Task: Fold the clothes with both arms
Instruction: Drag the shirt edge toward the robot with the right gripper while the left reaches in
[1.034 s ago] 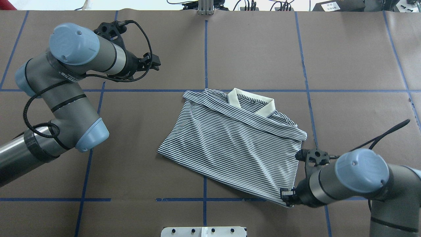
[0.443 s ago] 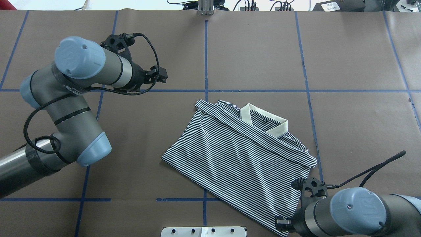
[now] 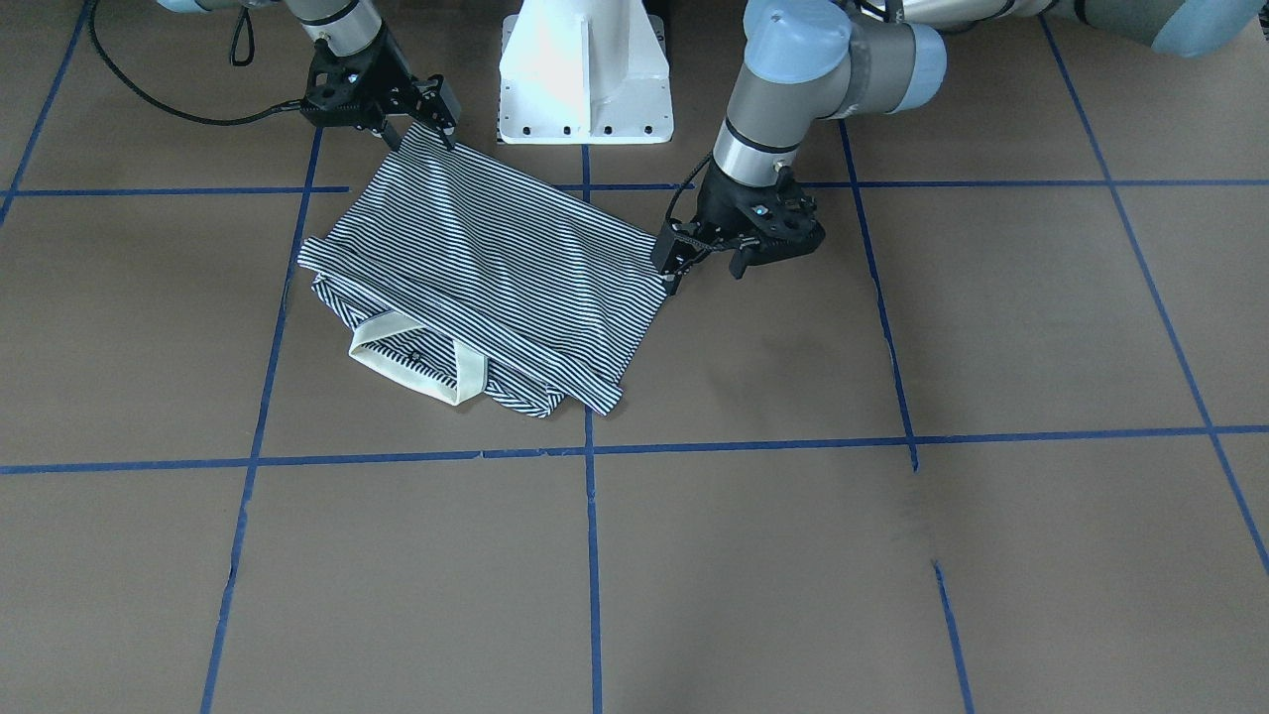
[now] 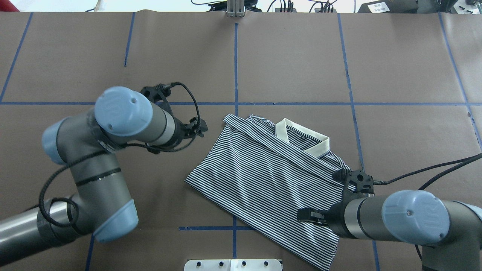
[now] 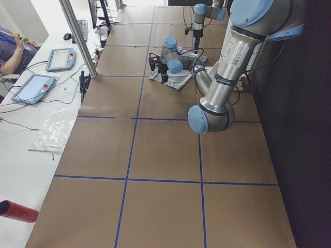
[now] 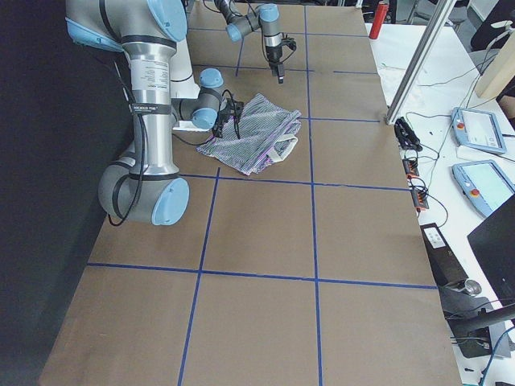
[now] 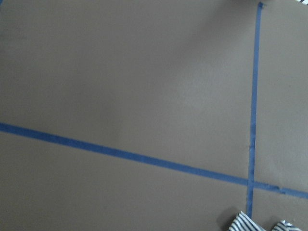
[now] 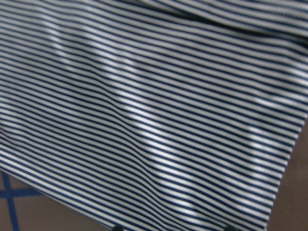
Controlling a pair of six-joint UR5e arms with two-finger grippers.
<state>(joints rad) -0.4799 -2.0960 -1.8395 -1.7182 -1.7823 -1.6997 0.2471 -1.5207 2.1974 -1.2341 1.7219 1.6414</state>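
Note:
The striped polo shirt (image 4: 271,177) lies folded and skewed on the brown table, cream collar (image 4: 303,141) on the far side. It also shows in the front view (image 3: 496,268). My left gripper (image 4: 201,128) is open and empty, just off the shirt's left edge; in the front view (image 3: 699,266) its fingers stand beside a shirt corner. My right gripper (image 4: 303,215) hovers open over the shirt's near right part; in the front view (image 3: 416,124) it is above the near corner. The right wrist view is filled with stripes (image 8: 154,115).
The white pedestal base (image 3: 585,79) stands at the near table edge by the shirt's near corner. Blue tape lines (image 4: 235,64) grid the table. A metal post (image 4: 235,9) stands at the far edge. An operators' bench with tablets (image 5: 33,88) runs along the far side.
The right gripper dragged the shirt toward the robot and rightward, then let go and rose over the cloth. The left arm swung in from the far left to the shirt's left edge.

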